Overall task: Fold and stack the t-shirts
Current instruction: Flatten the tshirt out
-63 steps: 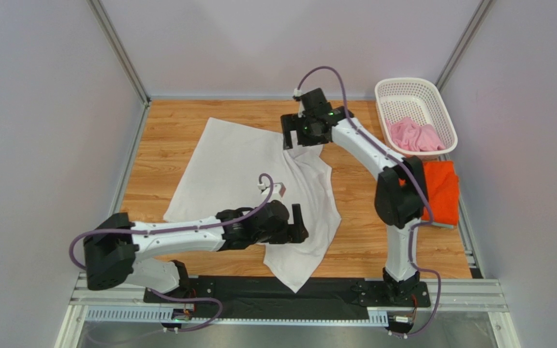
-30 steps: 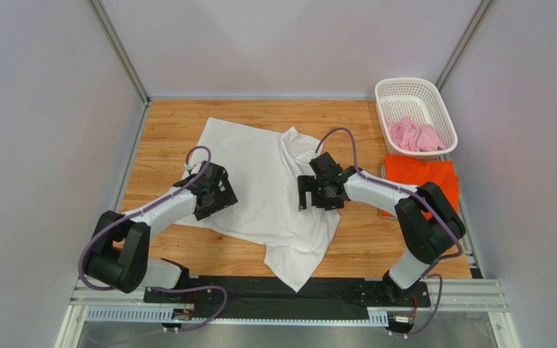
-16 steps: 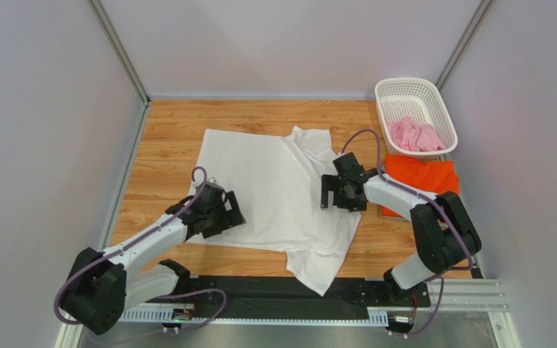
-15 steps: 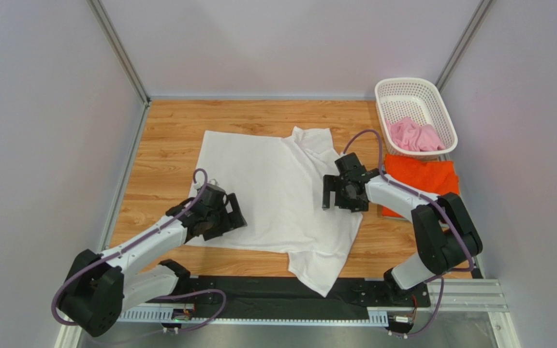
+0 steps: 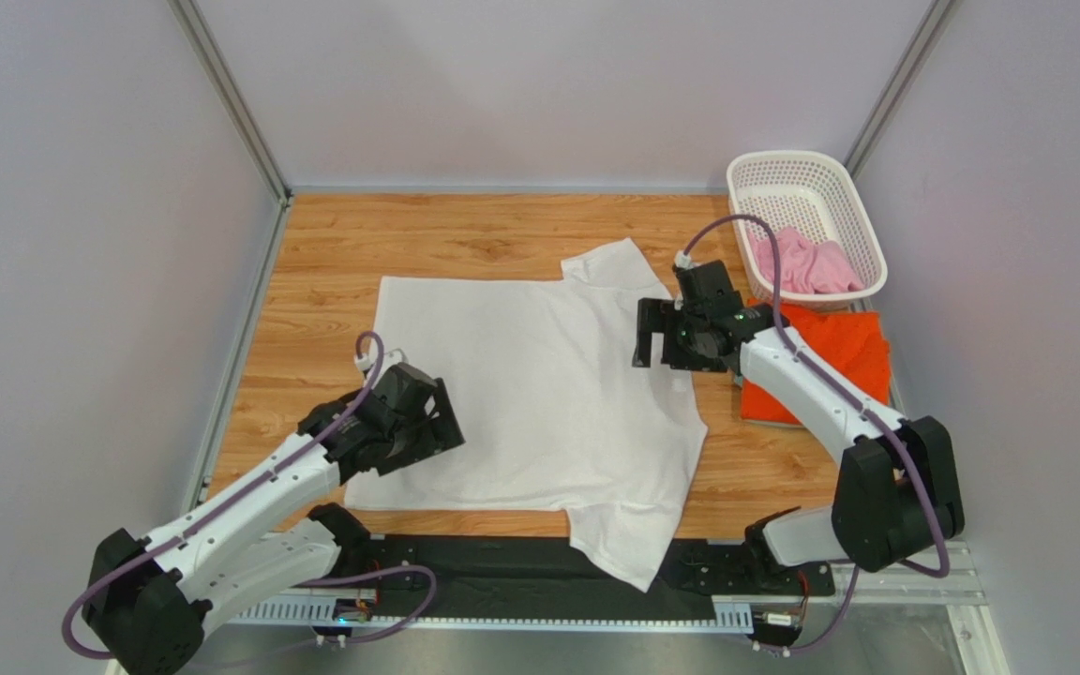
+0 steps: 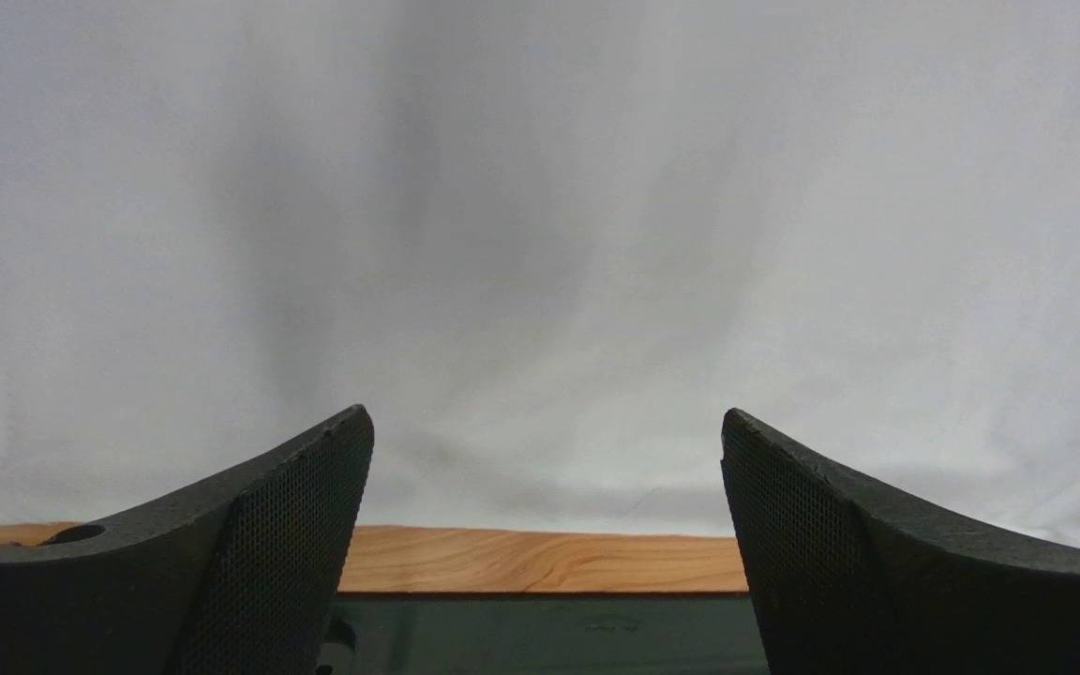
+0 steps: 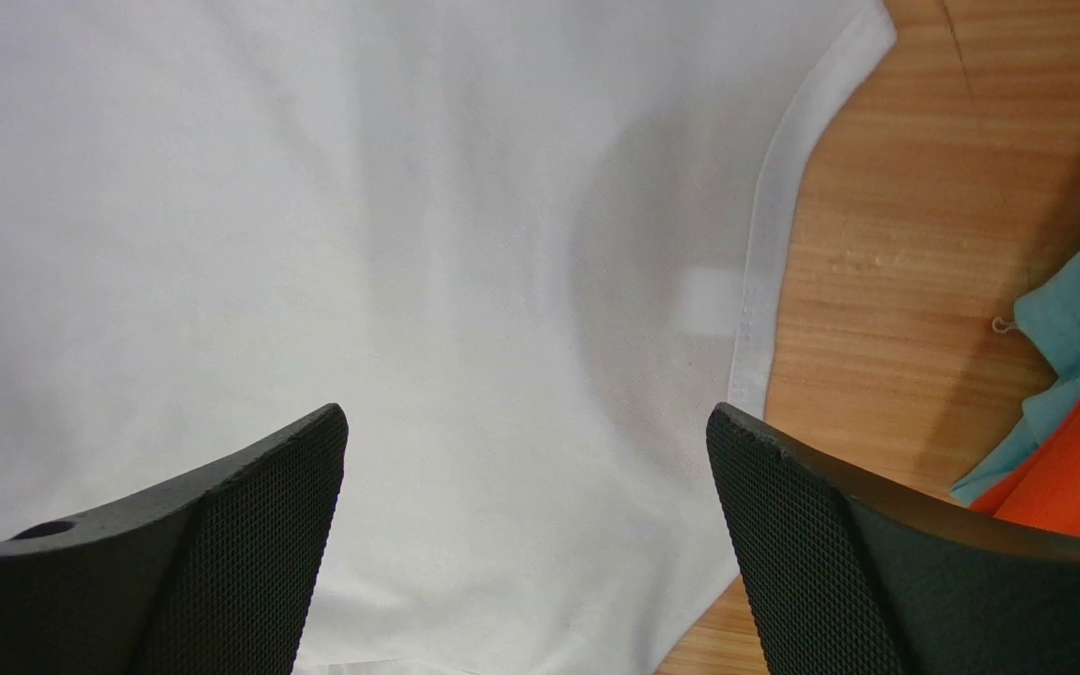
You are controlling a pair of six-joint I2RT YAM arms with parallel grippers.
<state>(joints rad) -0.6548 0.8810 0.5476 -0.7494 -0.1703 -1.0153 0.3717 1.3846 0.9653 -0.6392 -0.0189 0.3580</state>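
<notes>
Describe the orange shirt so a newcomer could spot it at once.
Find the white basket in the far right corner of the table. On the wood at its near end lies the orange shirt, flat. It is the only bright one: the pink shirt sits bunched inside the basket.

White lattice basket [image 5: 802, 194] at the far right corner of the wooden tabletop [image 5: 363, 239], grey walls [image 5: 81, 211] around.
</notes>
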